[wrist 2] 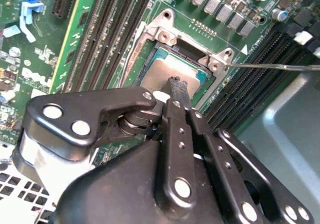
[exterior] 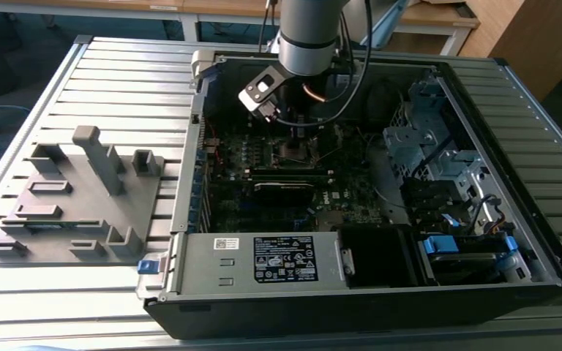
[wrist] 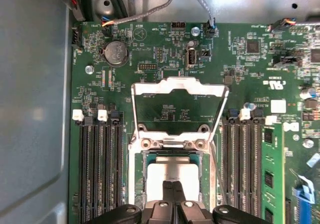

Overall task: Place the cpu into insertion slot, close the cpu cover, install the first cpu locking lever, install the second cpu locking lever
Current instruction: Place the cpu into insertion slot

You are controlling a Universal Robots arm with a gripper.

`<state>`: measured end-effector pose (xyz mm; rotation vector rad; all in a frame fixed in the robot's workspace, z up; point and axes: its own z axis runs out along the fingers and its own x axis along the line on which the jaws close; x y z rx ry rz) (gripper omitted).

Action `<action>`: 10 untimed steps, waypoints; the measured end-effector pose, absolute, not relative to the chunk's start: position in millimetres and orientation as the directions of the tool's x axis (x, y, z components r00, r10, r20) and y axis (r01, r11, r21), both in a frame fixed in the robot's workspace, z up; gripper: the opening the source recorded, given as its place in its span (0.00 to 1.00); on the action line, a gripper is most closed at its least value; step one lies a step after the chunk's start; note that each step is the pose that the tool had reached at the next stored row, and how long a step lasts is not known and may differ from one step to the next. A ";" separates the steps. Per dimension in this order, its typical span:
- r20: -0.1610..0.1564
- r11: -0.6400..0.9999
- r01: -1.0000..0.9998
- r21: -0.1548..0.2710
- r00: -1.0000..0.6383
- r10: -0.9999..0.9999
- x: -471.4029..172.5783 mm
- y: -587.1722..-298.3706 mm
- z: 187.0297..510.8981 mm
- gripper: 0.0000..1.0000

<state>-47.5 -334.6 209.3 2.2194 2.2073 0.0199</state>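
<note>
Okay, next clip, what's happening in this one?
A robot arm reaches into an open computer case. Its gripper, fingers together, is down on the cpu, which lies in the insertion slot on the green board. The cpu cover stands swung open beyond the slot, not yet closed.

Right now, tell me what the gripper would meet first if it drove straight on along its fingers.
The cpu, lying in the insertion slot with the cpu cover open. The shut gripper points at its metal top; whether the tips touch it is unclear.
</note>
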 end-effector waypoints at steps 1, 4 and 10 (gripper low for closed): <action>0.001 -0.005 1.000 0.017 0.005 1.000 -47.5 -334.6 210.6 0.10; 0.001 -0.005 1.000 0.017 0.005 1.000 -47.4 -334.6 211.1 0.10; 0.001 -0.005 1.000 0.017 0.005 1.000 -47.5 -334.6 212.3 0.10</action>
